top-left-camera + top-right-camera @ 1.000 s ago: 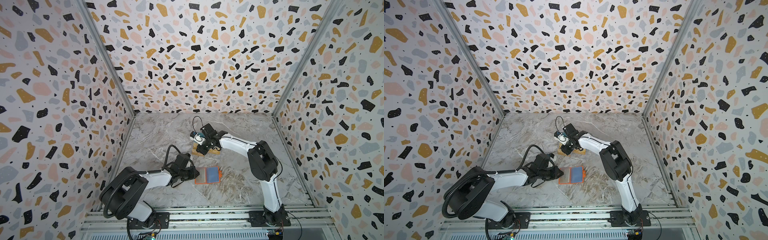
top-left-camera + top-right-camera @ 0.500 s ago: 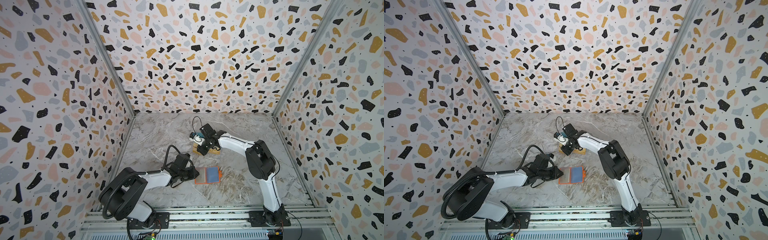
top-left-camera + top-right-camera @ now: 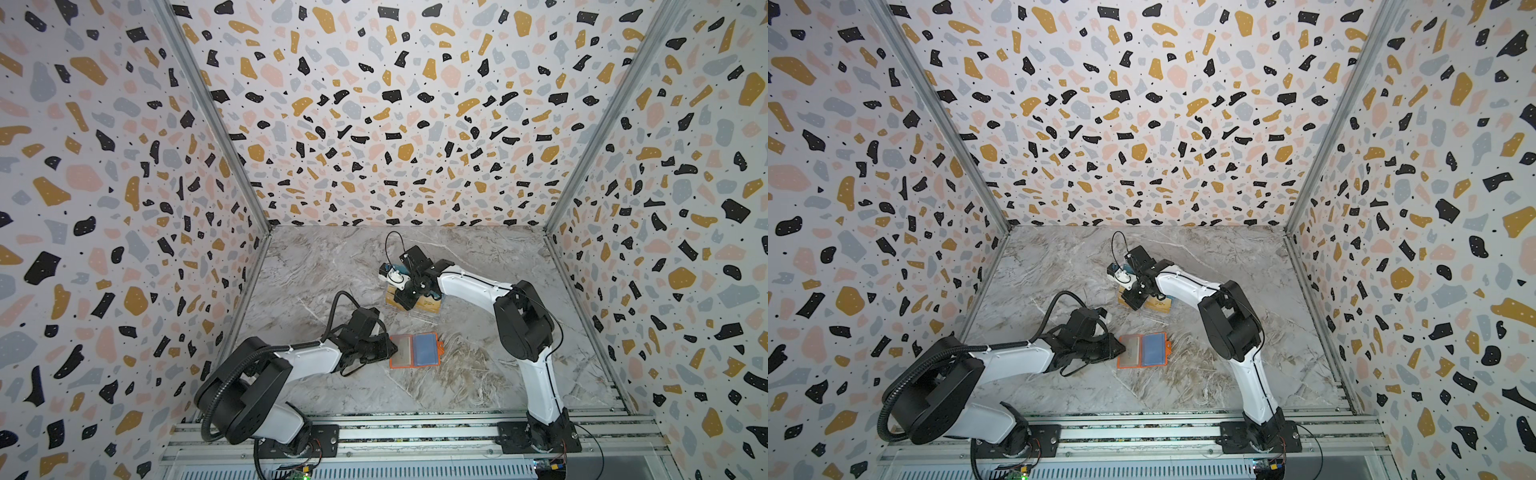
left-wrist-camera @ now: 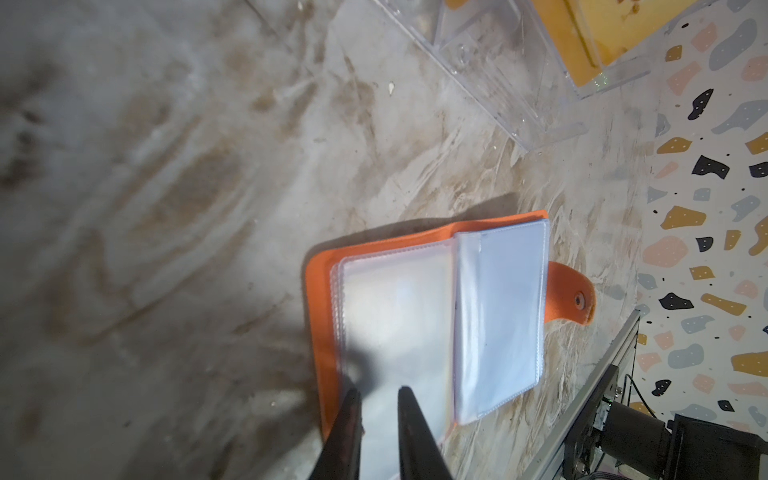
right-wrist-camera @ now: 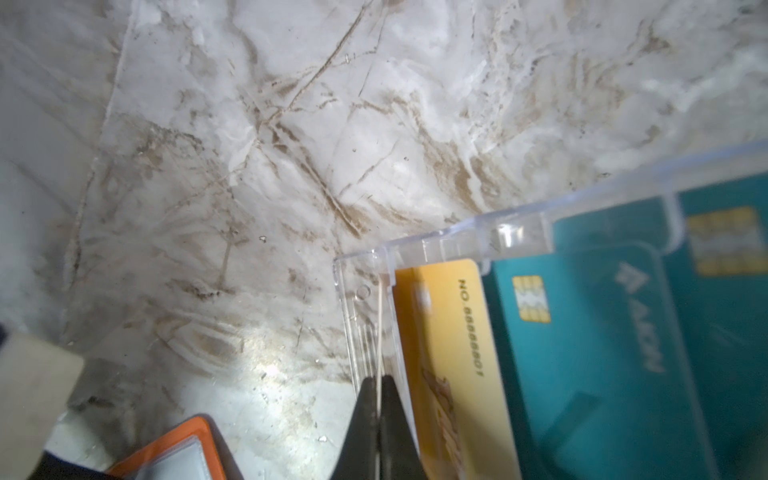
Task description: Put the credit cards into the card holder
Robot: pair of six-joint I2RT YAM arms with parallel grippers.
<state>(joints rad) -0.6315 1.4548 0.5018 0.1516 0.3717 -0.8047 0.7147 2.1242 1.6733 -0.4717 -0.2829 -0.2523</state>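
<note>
- Credit cards (image 5: 582, 353), gold and teal, stand in a clear acrylic stand (image 5: 519, 232) on the table (image 3: 332, 266).
- The card holder (image 3: 414, 350) lies open at the stand's 6 o'clock.
- Right pincer (image 5: 379, 392) pinches an edge-on card (image 5: 380, 324) tight.
- Left pincer (image 4: 376, 401), at the holder's 9 o'clock, is narrowly parted over a clear sleeve page.

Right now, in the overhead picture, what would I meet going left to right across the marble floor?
left arm's black shoulder → left gripper → card holder, lying open → right arm's black elbow
</note>
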